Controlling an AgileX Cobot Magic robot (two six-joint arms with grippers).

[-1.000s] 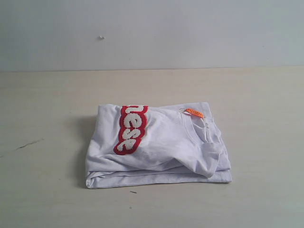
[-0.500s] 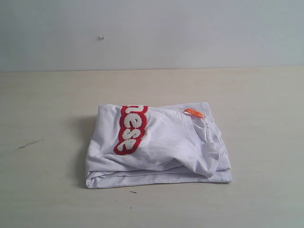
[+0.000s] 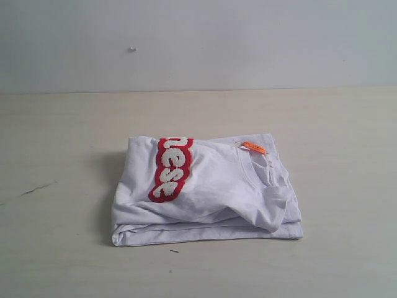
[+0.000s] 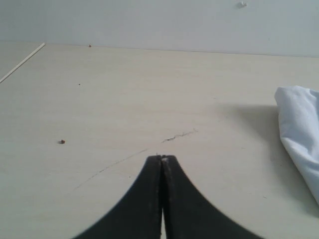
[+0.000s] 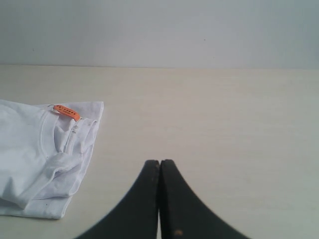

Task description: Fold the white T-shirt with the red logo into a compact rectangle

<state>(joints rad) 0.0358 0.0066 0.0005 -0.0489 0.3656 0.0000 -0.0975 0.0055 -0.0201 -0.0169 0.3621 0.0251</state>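
Observation:
The white T-shirt [image 3: 211, 192] lies folded into a rough rectangle in the middle of the table. Part of its red logo [image 3: 170, 169] with fuzzy white letters runs across the top layer, and an orange neck tag [image 3: 254, 147] shows at the collar. Neither arm appears in the exterior view. My left gripper [image 4: 161, 158] is shut and empty over bare table, with a corner of the T-shirt [image 4: 301, 129] off to one side. My right gripper [image 5: 159, 163] is shut and empty too, apart from the T-shirt [image 5: 42, 154] with its orange tag [image 5: 66, 112].
The pale wooden table [image 3: 62, 136] has a thin dark scratch [image 3: 37, 187] left of the shirt and a small dark speck [image 3: 174, 251] near its front edge. A plain grey-white wall [image 3: 198, 43] stands behind the table. A table edge [image 4: 22, 62] shows in the left wrist view.

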